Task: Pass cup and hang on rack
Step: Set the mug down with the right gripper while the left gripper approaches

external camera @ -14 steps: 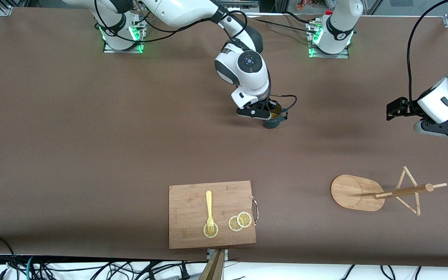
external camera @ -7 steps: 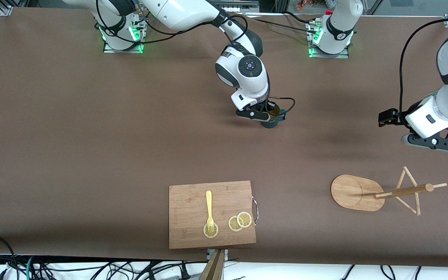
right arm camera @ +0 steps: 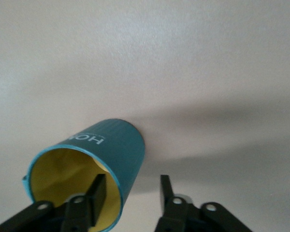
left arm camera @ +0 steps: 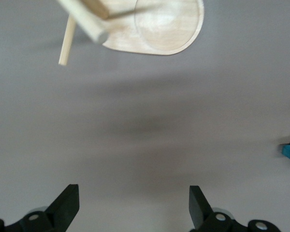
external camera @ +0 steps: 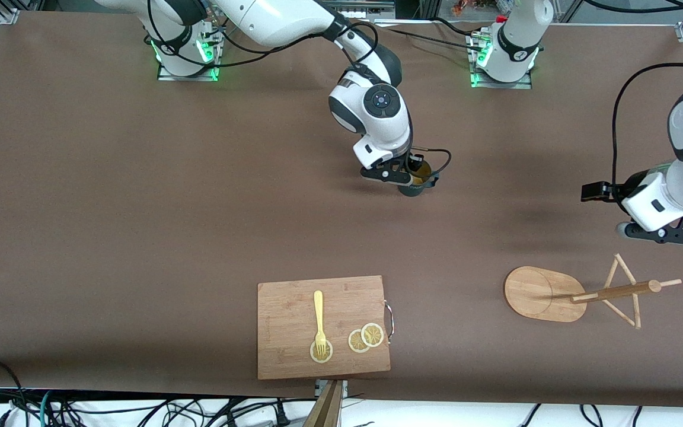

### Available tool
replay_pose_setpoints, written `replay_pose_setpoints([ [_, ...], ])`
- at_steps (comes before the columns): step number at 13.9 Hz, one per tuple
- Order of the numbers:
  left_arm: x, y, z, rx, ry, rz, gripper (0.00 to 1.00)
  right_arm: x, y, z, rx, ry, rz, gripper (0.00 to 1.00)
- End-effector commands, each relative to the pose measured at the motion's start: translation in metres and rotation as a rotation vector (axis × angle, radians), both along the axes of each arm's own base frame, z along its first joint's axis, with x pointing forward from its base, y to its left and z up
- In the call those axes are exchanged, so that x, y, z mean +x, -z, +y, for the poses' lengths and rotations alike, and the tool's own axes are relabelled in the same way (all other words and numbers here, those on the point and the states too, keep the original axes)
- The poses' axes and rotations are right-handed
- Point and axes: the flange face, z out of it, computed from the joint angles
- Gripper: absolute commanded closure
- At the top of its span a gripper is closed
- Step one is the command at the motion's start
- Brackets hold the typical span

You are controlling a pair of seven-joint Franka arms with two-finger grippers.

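A: Where is the cup (external camera: 415,182) sitting right now?

B: It is standing near the middle of the table, a little toward the arms' bases, and the right gripper (external camera: 408,177) is letting go of it. The right wrist view shows one finger inside the yellow lining and the other outside the ribbed teal wall (right arm camera: 113,145), and the jaws are opening to release the rim.

A: And the left gripper (external camera: 661,232)?

B: It is hovering over bare table near the rack (external camera: 578,295), toward the left arm's end. Its jaws are standing wide, holding nothing; the rack's oval base (left arm camera: 157,29) is showing in its wrist view.

A: So what makes the handover go well?

B: I judge the pass is barely beginning, since the two grippers are well apart. The right arm should be leaving the cup with the body or the rim free, and the handle clear, because the handle must slip over a peg later. The left jaws should be closing firmly on the standing cup once the right ones are clear. A rim pinch can let the cup swing, so moving slowly matters.
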Motion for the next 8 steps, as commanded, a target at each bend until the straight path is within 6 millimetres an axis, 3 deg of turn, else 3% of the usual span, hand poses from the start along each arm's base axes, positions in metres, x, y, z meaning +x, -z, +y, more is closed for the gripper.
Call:
replay_pose_setpoints([
  [1,0.001,0.001,0.001,-0.057,0.073,0.05,0.0,0.018,-0.042,-0.016,-0.002,0.019,0.016,0.0],
  [4,-0.011,0.016,-0.008,-0.212,0.228,0.107,0.0,0.047,-0.075,-0.048,-0.03,-0.018,0.016,0.0],
  [5,-0.015,0.022,-0.009,-0.273,0.26,0.11,0.0,0.059,-0.088,-0.062,-0.036,-0.044,0.013,0.0],
  [7,-0.021,0.033,-0.013,-0.367,0.334,0.114,0.0,0.085,-0.096,-0.096,-0.071,-0.115,0.024,0.0],
  [8,-0.021,0.036,-0.022,-0.399,0.376,0.105,0.0,0.1,-0.112,-0.116,-0.071,-0.152,0.017,0.0],
])
